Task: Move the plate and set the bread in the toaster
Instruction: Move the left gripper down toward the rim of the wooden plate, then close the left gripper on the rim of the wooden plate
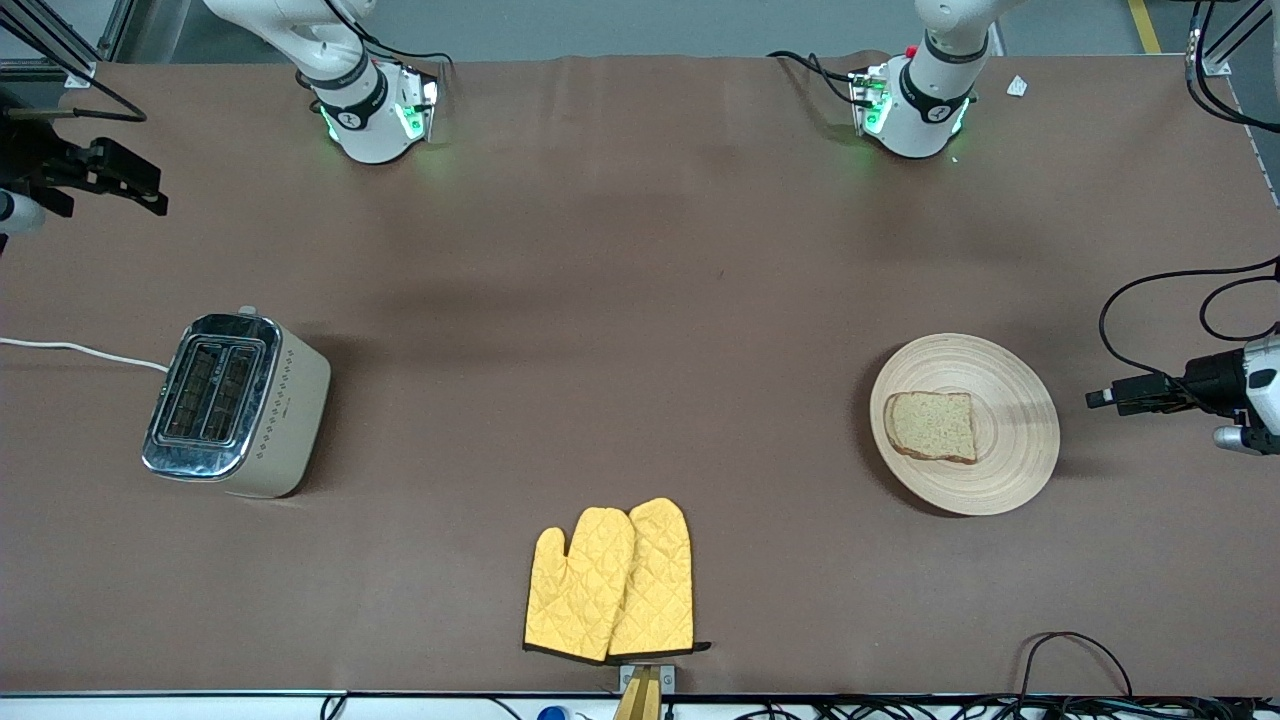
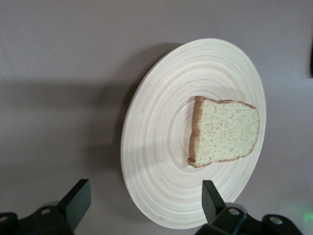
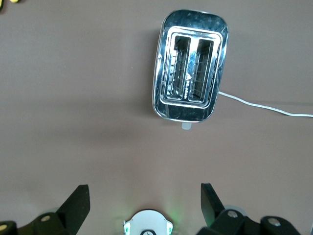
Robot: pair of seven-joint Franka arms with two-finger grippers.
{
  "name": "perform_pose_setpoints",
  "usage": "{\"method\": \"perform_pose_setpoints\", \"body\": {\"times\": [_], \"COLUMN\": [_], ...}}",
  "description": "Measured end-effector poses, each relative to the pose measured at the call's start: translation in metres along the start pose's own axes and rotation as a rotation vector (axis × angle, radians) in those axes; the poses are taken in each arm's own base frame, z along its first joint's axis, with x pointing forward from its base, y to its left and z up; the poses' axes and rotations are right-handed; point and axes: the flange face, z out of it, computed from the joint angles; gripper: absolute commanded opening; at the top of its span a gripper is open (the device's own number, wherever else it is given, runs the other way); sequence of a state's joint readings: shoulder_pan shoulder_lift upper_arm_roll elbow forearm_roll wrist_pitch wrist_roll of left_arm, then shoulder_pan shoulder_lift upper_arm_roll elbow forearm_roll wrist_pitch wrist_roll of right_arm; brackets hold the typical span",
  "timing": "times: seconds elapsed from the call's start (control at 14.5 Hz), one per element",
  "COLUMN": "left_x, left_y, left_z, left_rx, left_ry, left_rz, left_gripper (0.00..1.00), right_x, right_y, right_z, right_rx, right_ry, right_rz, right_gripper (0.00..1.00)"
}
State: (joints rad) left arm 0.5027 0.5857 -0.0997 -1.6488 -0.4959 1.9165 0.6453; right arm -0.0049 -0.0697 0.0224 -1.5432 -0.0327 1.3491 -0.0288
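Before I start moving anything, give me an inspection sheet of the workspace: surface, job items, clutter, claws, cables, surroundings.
Surface: brown cloth over the table, faintly creased.
Plate: at the left arm's end, flat on the cloth.
Bread: one slice lying on the plate.
Toaster: at the right arm's end, both slots empty.
Clutter: two yellow oven mitts overlapping, nearest the front camera.
Left claw: open, empty, over the plate's edge.
Right claw: open, empty, up over bare cloth by the toaster.
Cables: white toaster cord runs off the table edge; black cables near the left arm's end.
Surroundings: nothing seen in the way.
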Motion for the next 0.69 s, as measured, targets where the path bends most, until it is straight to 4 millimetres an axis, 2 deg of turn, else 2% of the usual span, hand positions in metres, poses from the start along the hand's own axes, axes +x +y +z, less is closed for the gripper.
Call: {"method": "perform_pose_setpoints", "body": {"times": [0.14, 0.28, 0.35, 0.48, 0.69], "left_x": [-0.002, -0.002, -0.003, -0.003, -0.003], "left_y": [-0.012, -0.019, -0.022, -0.027, -0.03], "left_z": [0.015, 0.03, 0.037, 0.049, 0.058], "left_rx": [-0.024, -0.038, -0.044, -0.054, -0.062], "left_ry": [-0.01, -0.027, -0.035, -0.049, -0.06], "left_rz": [-0.021, -0.032, -0.036, -0.042, -0.047], "left_gripper": [0.88, 0.78, 0.69, 0.63, 0.6], "right_x": [0.0, 0.0, 0.0, 0.0, 0.0], "right_y": [0.0, 0.0, 0.0, 0.0, 0.0], "right_z": [0.0, 0.0, 0.0, 0.0, 0.0], "right_rx": [0.0, 0.0, 0.0, 0.0, 0.0], "right_ry": [0.0, -0.002, -0.002, -0.002, -0.003], "right_rz": [-0.006, -0.008, -0.009, -0.009, -0.011], "right_gripper": [1.0, 1.0, 1.0, 1.0, 1.0]}}
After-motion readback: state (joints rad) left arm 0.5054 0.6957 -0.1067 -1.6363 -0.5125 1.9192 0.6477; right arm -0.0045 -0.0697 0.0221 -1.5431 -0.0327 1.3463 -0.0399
